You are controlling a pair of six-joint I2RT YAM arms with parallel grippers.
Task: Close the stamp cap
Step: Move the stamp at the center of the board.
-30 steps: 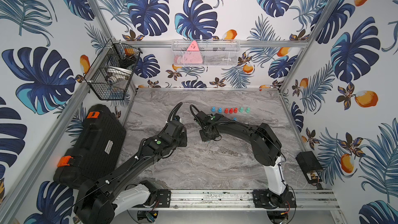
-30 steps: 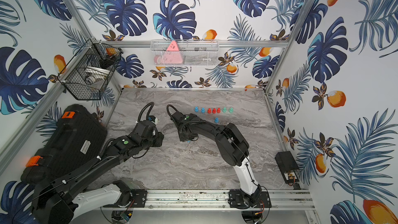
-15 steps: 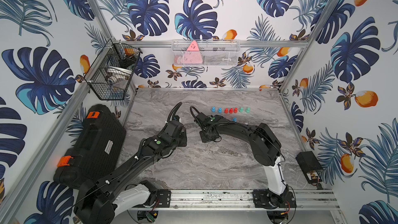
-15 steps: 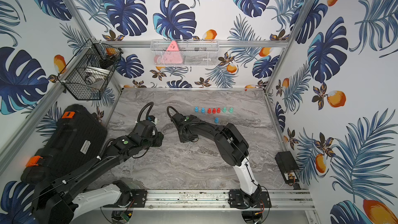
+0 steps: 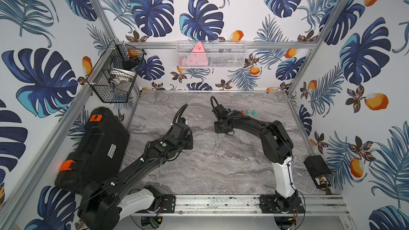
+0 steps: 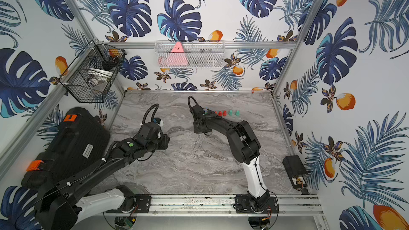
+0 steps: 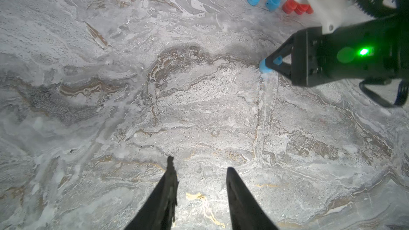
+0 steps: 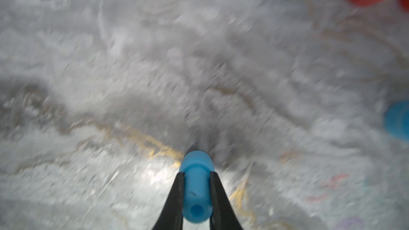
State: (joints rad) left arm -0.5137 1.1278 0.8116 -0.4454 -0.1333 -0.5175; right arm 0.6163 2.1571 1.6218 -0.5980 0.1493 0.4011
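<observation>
Small blue plastic stamp (image 8: 195, 195) sits upright at the grey marbled tabletop (image 5: 221, 162), clamped in the right gripper (image 8: 197, 173). No seated cap is visible, so closing seems unfinished. The left gripper (image 7: 199, 164) hovers empty, jaws parted.

Grey marbled table (image 5: 221, 162), blue stamp (image 8: 195, 192), red stamps (image 7: 296, 7), blue leaf-print walls (image 5: 199, 18)

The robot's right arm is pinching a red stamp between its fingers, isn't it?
Not quite. The stamp pinched between the fingers of the right gripper is blue, not red. The right wrist view shows it up close. The red stamps stand in the row on the table, away from the fingers.
</observation>
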